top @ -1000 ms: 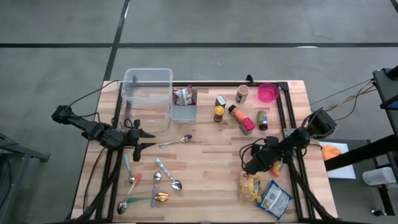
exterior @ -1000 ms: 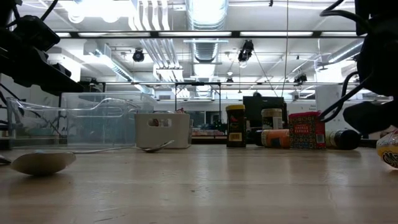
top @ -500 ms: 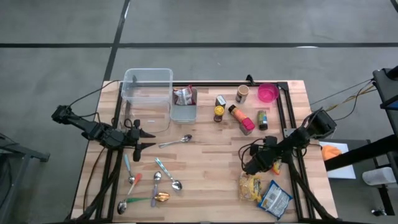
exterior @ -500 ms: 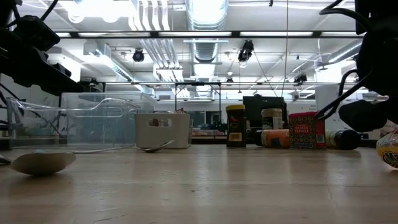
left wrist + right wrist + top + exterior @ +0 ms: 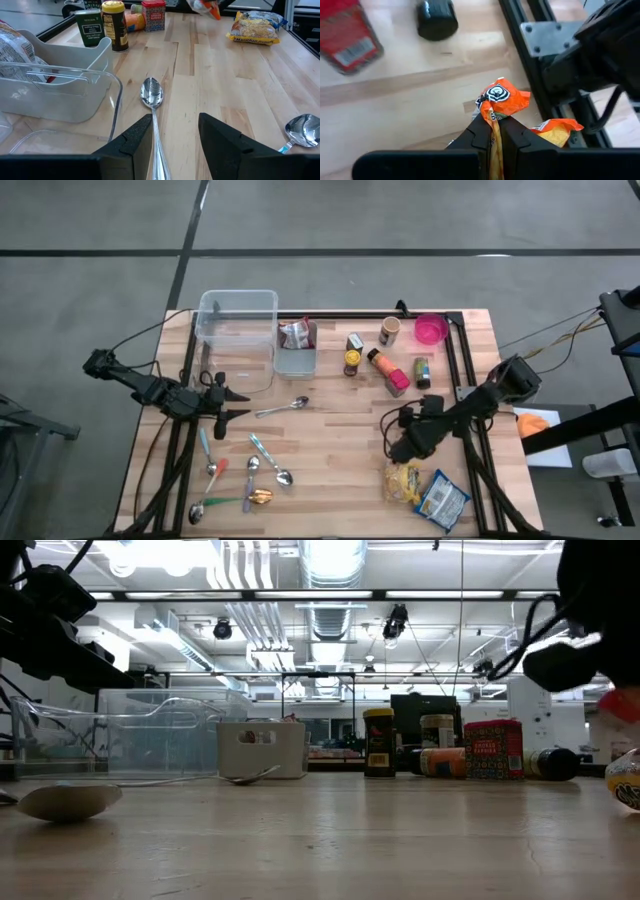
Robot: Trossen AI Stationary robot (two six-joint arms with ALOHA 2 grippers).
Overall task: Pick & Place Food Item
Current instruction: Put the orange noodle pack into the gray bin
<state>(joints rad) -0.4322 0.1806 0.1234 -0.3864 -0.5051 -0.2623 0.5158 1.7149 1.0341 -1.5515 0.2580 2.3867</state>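
Right gripper clamped shut on the crimped top of an orange snack packet, packet hanging down between the dark fingers, clear of the wood as far as the wrist view allows. In the high view, right gripper at lower right of centre, just above the yellow bag and the blue-and-white packet lying at the bottom right of the frame. Long axis of the held packet roughly in line with the fingers, pinched at one end, the rest dangling. From there, well apart up and to the left across bare wood: the small white bin with a wrapped item already in it, and beside it the clear plastic tub in the upper left. Probably one of these two the drop-off, though which is unclear. Jars and bottles standing between, slightly above the direct line. Left gripper partly open and empty at mid left, just beside the tub, nearer the containers but idle, a spoon just ahead of it.
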